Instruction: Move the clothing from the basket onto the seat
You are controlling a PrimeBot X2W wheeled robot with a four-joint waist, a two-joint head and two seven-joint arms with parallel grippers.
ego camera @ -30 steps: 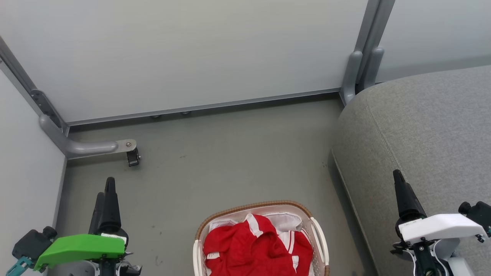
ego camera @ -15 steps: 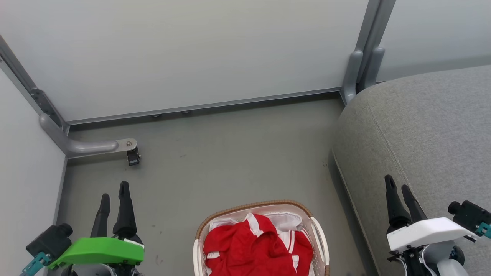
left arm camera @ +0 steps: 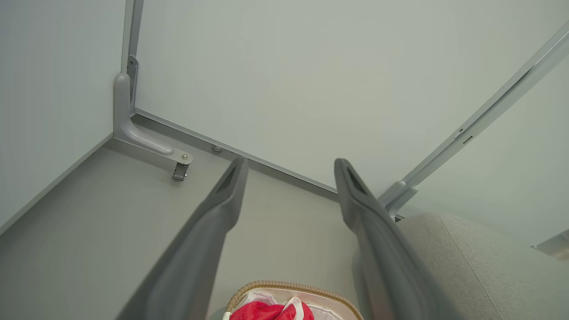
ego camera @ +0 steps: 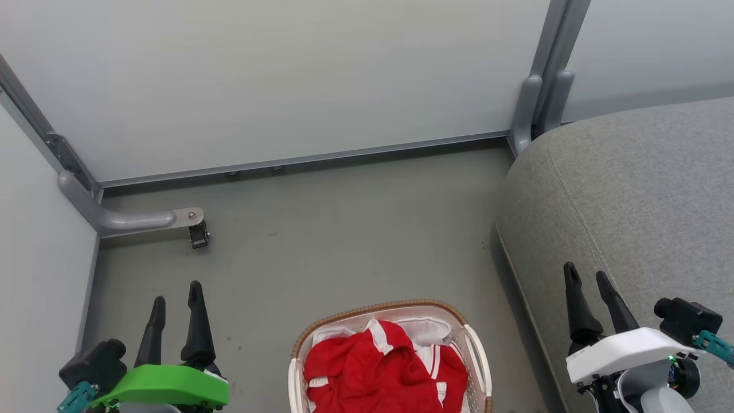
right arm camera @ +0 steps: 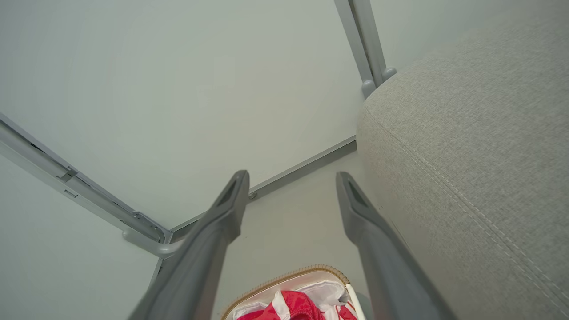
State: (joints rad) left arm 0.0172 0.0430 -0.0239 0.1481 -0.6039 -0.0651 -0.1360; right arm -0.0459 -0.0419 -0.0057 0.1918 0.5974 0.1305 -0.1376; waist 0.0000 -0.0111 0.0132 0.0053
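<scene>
1. Our left gripper (ego camera: 176,293) sits at the lower left of the head view and our right gripper (ego camera: 585,271) at the lower right. Both have their fingers spread wide with nothing between them, and each wrist view shows the same.
2. The clothing (ego camera: 373,373), red with white stripes, lies bunched in the basket (ego camera: 378,306) at the bottom centre of the frame, between the two grippers. The basket stands on the grey floor (ego camera: 344,229).
3. The seat (ego camera: 631,189) takes up the right side of the frame, just beside the basket. Our right gripper hangs over its near edge.
4. We judge the task to be at its start. No garment is gripped, and the step in hand is the reach for the heap.
5. The next move calls for one gripper to come inward and down over the basket, then close on a raised fold of red cloth, clear of the brown rim.
6. After that we would need to lift high enough for trailing cloth to clear the rim before carrying it right onto the seat.
</scene>
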